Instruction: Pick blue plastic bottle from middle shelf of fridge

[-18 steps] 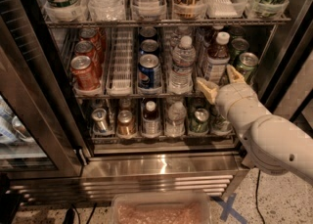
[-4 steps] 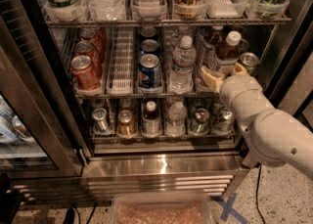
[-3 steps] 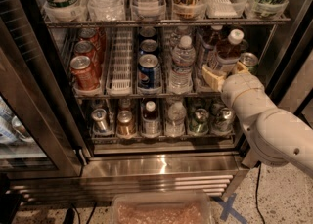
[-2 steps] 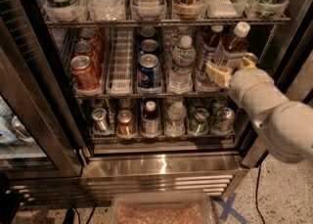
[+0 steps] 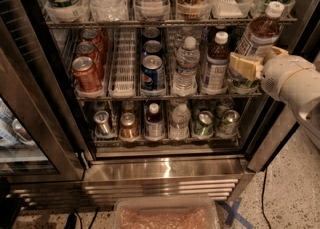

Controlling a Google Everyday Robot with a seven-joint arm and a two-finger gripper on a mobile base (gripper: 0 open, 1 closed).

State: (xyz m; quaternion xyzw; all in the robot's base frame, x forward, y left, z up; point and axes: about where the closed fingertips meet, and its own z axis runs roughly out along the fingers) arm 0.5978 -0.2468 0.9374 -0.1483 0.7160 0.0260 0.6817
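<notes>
The fridge [image 5: 160,173] stands open in front of me. My gripper [image 5: 258,59] is at the right end of the middle shelf [image 5: 165,95], shut on the blue plastic bottle [image 5: 260,34]. The bottle holds dark drink, has a white cap and a pale label, and leans to the right with its cap up at the upper shelf's front edge. It is lifted off the shelf, in front of the right lane. A second bottle of the same kind [image 5: 217,65] still stands upright on the shelf just left of my gripper.
On the middle shelf stand red cans [image 5: 86,73], a Pepsi can [image 5: 152,73] and a clear water bottle [image 5: 186,68]. Small cans and bottles [image 5: 165,123] line the lower rack. The glass door [image 5: 30,103] hangs open at left. A plastic bin [image 5: 165,215] sits on the floor.
The gripper has risen and drawn back to the right with the bottle in it. The bottle has come off the shelf and now leans right, its cap higher than before.
</notes>
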